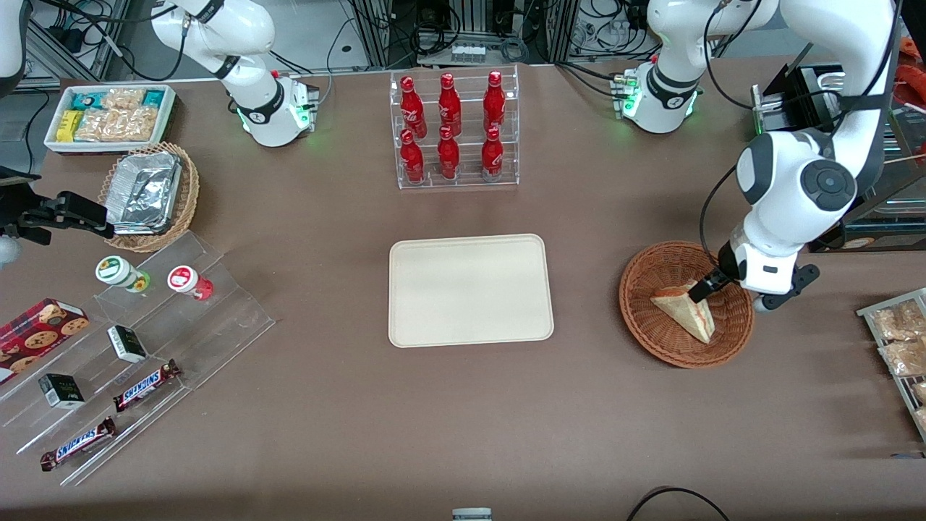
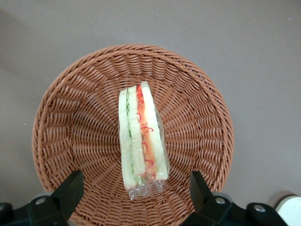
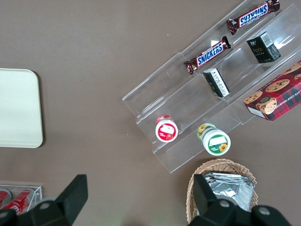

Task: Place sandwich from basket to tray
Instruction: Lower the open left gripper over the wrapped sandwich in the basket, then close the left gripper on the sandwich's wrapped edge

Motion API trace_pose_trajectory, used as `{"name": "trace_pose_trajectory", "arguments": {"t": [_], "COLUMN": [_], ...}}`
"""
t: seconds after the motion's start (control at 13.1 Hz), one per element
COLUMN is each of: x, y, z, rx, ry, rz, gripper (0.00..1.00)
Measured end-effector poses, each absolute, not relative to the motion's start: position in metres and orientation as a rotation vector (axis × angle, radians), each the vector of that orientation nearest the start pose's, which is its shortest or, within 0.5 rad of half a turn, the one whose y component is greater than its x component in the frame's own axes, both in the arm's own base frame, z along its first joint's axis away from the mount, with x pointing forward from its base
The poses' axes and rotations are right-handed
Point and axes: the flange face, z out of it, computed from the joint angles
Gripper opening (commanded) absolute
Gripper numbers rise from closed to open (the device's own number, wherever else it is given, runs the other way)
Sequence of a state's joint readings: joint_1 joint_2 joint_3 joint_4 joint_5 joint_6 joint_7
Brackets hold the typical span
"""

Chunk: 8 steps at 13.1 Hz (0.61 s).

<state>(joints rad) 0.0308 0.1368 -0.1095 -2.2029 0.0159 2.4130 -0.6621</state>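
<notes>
The sandwich (image 1: 686, 312), a pale wedge in clear wrap with a red and green filling stripe, lies in the reddish-brown wicker basket (image 1: 638, 304) toward the working arm's end of the table. My left gripper (image 1: 710, 286) hangs well above the basket, open, with its fingers apart on either side of the sandwich's wrapped end. In the left wrist view the sandwich (image 2: 141, 134) lies in the middle of the basket (image 2: 202, 117), and the gripper (image 2: 135, 182) holds nothing. The cream tray (image 1: 470, 289) lies bare at the table's middle, beside the basket.
A clear rack of red bottles (image 1: 454, 130) stands farther from the front camera than the tray. A wire rack of snack packets (image 1: 897, 340) sits at the working arm's end. A stepped acrylic shelf (image 1: 130, 354), a tan foil basket (image 1: 155, 195) and a white snack bin (image 1: 112, 116) lie toward the parked arm's end.
</notes>
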Motion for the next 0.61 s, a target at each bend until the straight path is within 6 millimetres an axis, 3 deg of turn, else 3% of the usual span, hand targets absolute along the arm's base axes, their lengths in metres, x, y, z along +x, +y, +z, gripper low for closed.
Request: {"name": "trace_pose_trajectory", "arguments": {"t": [0.61], "x": [0.554], "y": [-0.045], "z": [0.285], "rx": [-3.027], "ry": [-0.935], "rz": [-0.045], "gripper": [1.0]}}
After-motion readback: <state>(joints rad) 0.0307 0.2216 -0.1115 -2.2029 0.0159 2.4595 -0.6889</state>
